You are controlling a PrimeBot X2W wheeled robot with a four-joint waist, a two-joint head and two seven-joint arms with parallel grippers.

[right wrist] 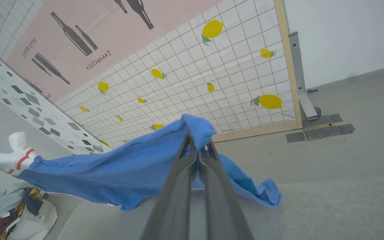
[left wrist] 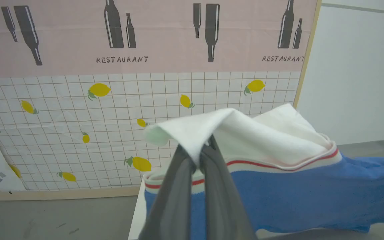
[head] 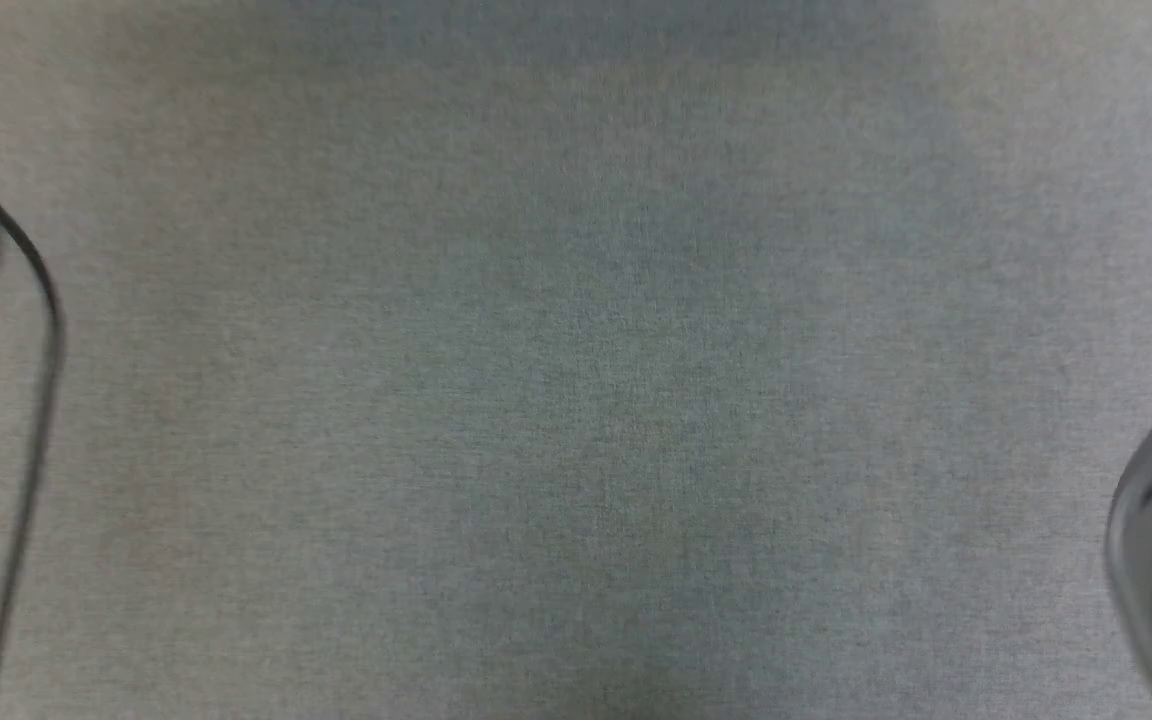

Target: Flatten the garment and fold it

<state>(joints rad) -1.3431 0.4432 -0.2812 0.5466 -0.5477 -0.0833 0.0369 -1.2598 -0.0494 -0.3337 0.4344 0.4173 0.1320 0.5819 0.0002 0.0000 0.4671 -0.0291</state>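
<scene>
Dark fingers [left wrist: 175, 186] of the left gripper [left wrist: 201, 156] pinch a fold of white sleeve, jaws clamped tight on the cloth. The right gripper [right wrist: 197, 150] is likewise clenched on a bunch of blue jersey. Between them the T-shirt [right wrist: 112, 173] hangs in the air as a slack band, its long axis running from one gripper to the other, with the red-and-white trim [left wrist: 278, 165] sitting just past the left fingertips. A loose blue end [right wrist: 265, 196] droops below the right gripper toward the far edge of the grey-covered table [right wrist: 338, 210]; whether it touches cannot be told. Each arm holds its own end, so neither is nearer. The likely next move is to draw the shirt taut and lower it onto the table [head: 576, 400], which lies bare between the two forearms. Off the table's corner sits a heap of other clothes [right wrist: 8, 213], and a lemon-print backdrop [right wrist: 232, 66] stands beyond; neither appears to block the way.
</scene>
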